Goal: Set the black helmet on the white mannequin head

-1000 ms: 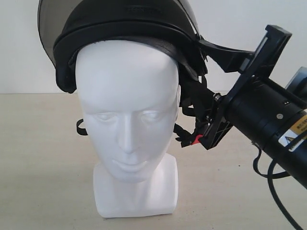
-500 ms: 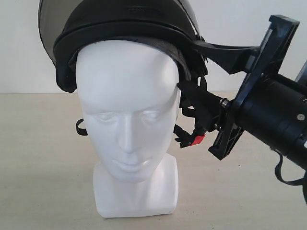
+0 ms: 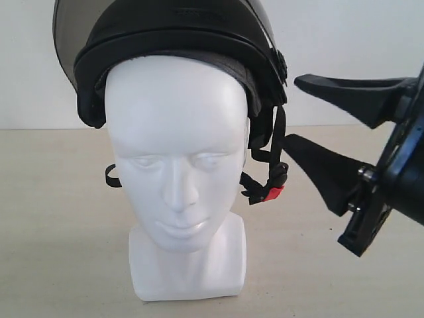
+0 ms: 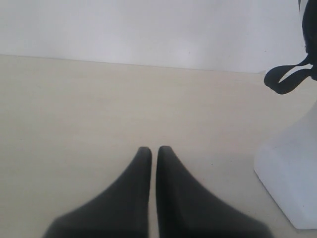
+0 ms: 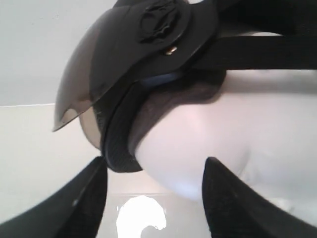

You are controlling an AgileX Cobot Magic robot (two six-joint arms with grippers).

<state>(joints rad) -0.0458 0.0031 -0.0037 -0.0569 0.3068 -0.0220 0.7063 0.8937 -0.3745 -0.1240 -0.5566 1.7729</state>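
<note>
The black helmet (image 3: 172,40) sits on top of the white mannequin head (image 3: 177,159), visor up, its chin straps with the red buckle tab (image 3: 272,193) hanging by the head's side. My right gripper (image 3: 291,109) stands open to the right of the helmet, apart from it, holding nothing. The right wrist view shows the helmet (image 5: 143,64) and the head (image 5: 208,134) close ahead of the open right gripper (image 5: 154,166). My left gripper (image 4: 154,150) is shut and empty, low over the table, with the head's base (image 4: 290,178) off to one side.
A beige table (image 3: 59,232) carries the head, with a white wall (image 3: 344,40) behind. A loop of black strap (image 4: 287,77) hangs near the base in the left wrist view.
My right gripper has let go of the helmet's side, opened and drawn back to the right. The helmet stays on the head.
</note>
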